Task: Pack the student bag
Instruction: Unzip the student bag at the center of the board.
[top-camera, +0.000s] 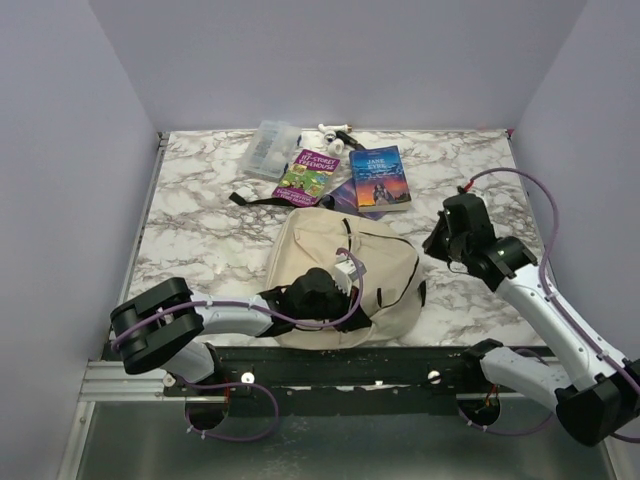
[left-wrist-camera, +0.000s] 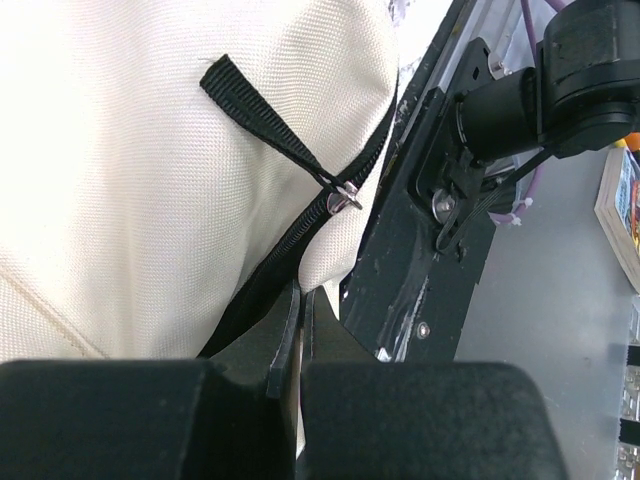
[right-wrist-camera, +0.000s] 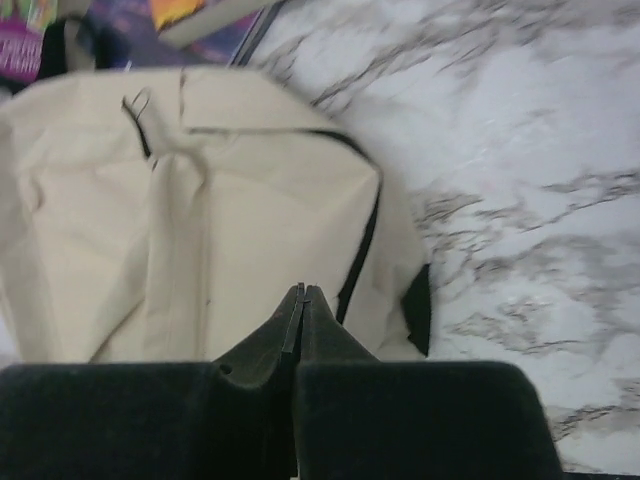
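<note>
Jaws together, the left gripper (left-wrist-camera: 302, 296) sits at the zipper (left-wrist-camera: 291, 240) of the student bag (left-wrist-camera: 130, 200). The right gripper (right-wrist-camera: 303, 293), jaws also together, faces it.

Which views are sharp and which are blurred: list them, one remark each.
Top external: sharp, evenly lit, only soft shadows on the marble table. Left wrist: crisp weave on the student bag and zipper pull, cloth washed bright at top left. Right wrist: soft throughout, the books mere smears of colour.

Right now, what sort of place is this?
Probably a lab test cell, not a classroom: plain walls box in a marble-look table, with a bag and books staged on it.
</note>
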